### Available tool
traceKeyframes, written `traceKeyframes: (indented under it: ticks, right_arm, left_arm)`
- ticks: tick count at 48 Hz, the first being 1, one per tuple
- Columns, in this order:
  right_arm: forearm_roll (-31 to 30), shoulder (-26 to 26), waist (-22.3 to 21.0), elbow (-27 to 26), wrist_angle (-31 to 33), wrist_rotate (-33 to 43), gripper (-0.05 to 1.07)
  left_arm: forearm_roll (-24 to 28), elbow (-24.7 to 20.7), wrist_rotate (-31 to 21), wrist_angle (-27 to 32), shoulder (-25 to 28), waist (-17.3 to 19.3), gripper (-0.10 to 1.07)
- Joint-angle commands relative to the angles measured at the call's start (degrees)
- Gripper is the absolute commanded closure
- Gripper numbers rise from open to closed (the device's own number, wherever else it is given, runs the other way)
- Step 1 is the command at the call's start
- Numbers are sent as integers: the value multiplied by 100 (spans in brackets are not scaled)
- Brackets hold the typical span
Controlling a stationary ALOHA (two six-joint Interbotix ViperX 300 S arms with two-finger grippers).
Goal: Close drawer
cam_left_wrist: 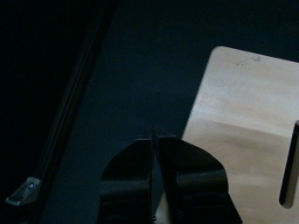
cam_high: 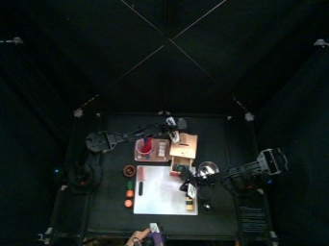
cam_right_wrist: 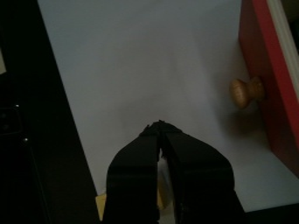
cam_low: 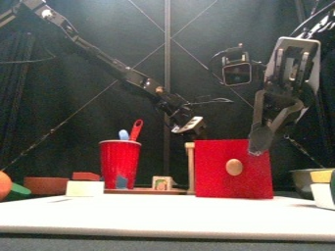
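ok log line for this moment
task close drawer | right gripper shut, over flat white mat, apart from round wooden knob on red drawer front | left gripper over pale wooden box top

top: slanting down, far | front: table level, near | both show red-fronted box (cam_high: 184,146) (cam_low: 234,169)

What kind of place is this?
Probably a robot test pen: black curtains wall in a small table, with two robot arms over a red cup and red-fronted drawer.
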Motion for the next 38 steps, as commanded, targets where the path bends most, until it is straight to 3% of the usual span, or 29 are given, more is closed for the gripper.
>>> traceKeyframes:
  ticks: [1, 19, 38]
  right_arm:
    - [-185, -18, -149, -202, 237, -9, 84]
    - [-861, -9, -703, -290, 686, 0, 84]
    - [-1187, -132, -1099, -211, 1072, 0, 84]
  left_arm:
    - [18, -114, 0, 18, -79, 0, 52]
    - [18, -88, 0, 158, -79, -9, 52]
    - [18, -88, 0, 158, -88, -9, 52]
